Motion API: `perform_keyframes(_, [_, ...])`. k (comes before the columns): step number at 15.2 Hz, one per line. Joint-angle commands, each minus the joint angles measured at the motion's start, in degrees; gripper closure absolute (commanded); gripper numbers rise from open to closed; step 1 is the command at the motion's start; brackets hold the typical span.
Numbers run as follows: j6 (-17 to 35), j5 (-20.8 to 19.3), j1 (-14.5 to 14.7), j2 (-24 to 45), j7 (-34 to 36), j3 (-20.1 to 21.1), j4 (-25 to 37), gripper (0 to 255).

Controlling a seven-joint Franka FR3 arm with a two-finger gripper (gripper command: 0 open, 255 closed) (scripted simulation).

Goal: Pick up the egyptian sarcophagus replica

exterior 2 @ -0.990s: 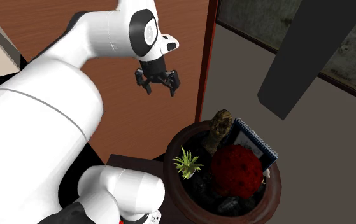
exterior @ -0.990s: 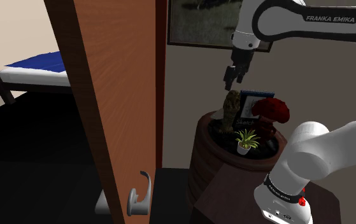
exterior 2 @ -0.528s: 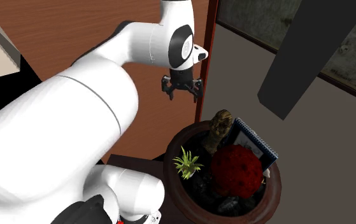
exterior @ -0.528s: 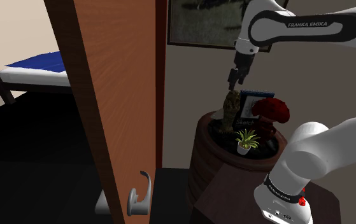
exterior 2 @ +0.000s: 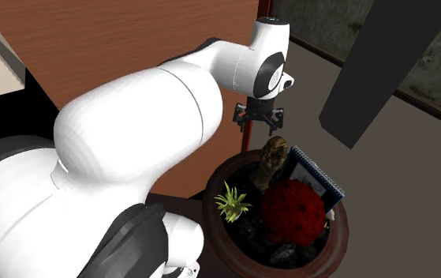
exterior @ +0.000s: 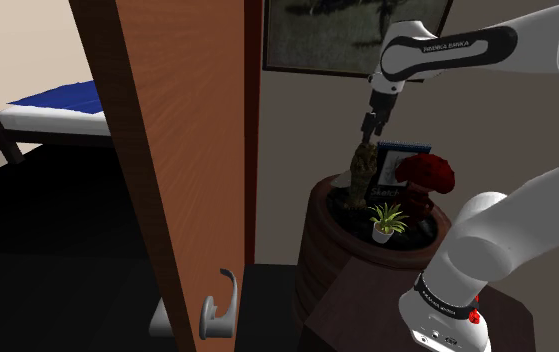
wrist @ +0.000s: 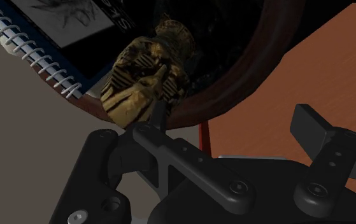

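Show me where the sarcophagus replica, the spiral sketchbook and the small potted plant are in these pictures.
sarcophagus replica (wrist: pixel 137 81), wrist view, on its golden striped face.
spiral sketchbook (exterior 2: pixel 312 170), second exterior view, on its cover.
small potted plant (exterior: pixel 387 215), shoulder view, on its green leaves.

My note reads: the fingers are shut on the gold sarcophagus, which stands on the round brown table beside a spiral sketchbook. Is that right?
No: the fingers are open, not shut on the sarcophagus; the wrist view shows them well apart, above its head. It does stand on the round brown table beside the spiral sketchbook.
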Motion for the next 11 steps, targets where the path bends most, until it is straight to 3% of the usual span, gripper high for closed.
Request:
perform_keyframes(1, [1.42,0.46,-0.04,3.25,-3.4,-2.89,1.69,0])
perform_keyframes(6, [4.95,4.32,0.42,13.47,-12.55,-10.02,7.19,0])
perform_keyframes(11, [8.43,5.3,0.38,15.71,-14.0,-11.18,5.61,0])
